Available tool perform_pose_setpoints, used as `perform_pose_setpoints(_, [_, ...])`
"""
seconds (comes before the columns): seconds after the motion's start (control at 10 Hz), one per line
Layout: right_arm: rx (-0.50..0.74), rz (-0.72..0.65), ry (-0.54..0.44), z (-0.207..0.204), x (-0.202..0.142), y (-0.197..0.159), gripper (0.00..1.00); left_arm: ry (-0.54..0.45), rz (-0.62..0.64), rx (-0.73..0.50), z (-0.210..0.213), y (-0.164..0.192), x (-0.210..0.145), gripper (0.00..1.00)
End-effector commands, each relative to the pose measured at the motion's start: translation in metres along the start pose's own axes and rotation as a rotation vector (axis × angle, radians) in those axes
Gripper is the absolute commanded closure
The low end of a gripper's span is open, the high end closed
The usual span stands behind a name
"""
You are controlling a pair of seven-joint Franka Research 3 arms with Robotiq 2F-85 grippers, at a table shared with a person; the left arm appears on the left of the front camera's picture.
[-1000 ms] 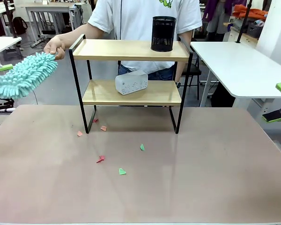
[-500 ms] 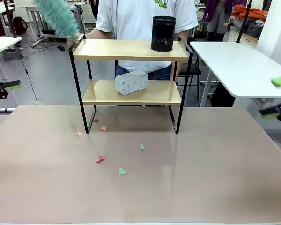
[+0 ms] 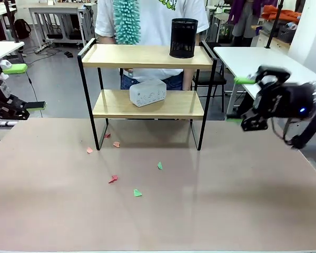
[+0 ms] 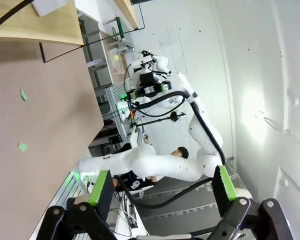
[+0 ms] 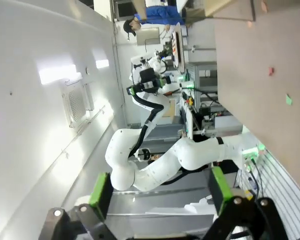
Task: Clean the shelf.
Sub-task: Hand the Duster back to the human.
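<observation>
The shelf was set at the table's far middle — a black cup on top, a white box below; both grippers were held apart and empty, left at the left edge, right beside the shelf.

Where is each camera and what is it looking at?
Front view: sits between the arms, looks across the table at the shelf and the person holding a teal duster; the left gripper and right gripper show, both open.
Left wrist view: rides the left arm, looks sideways along the table edge; its green-padded fingers rise from the bottom.
Right wrist view: rides the right arm, rolled sideways; its fingers show.
Shared: paper scraps on the table appear in all three.
</observation>
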State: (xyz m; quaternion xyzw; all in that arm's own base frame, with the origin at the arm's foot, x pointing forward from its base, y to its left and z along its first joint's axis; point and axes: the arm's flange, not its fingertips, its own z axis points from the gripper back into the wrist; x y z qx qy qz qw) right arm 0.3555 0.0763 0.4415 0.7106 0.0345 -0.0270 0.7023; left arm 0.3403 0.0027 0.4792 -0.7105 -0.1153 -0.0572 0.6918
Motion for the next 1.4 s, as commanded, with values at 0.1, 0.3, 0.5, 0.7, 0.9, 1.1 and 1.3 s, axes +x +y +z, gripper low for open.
perform_pose_setpoints(0.1, [-0.003,0.039,-0.032,0.0078,-0.0058,0.0189,0.0,-0.007,-0.028,-0.012,0.0057,-0.0118,-0.003,0.0])
perform_pose_setpoints(0.3, [-0.003,0.039,-0.032,0.0078,-0.0058,0.0189,0.0,-0.007,-0.028,-0.012,0.0057,-0.0118,-0.003,0.0])
perform_pose_setpoints(0.5, [-0.003,0.039,-0.032,0.0078,-0.0058,0.0189,0.0,-0.007,-0.028,-0.012,0.0057,-0.0118,-0.003,0.0])
perform_pose_setpoints(0.7, [-0.003,0.039,-0.032,0.0078,-0.0058,0.0189,0.0,-0.007,-0.028,-0.012,0.0057,-0.0118,-0.003,0.0])
perform_pose_setpoints(0.9, [-0.003,0.039,-0.032,0.0078,-0.0058,0.0189,0.0,-0.007,-0.028,-0.012,0.0057,-0.0118,-0.003,0.0])
perform_pose_setpoints(1.1, [-0.003,0.039,-0.032,0.0078,-0.0058,0.0189,0.0,-0.007,-0.028,-0.012,0.0057,-0.0118,-0.003,0.0])
perform_pose_setpoints(1.3, [-0.003,0.039,-0.032,0.0078,-0.0058,0.0189,0.0,-0.007,-0.028,-0.012,0.0057,-0.0118,-0.003,0.0])
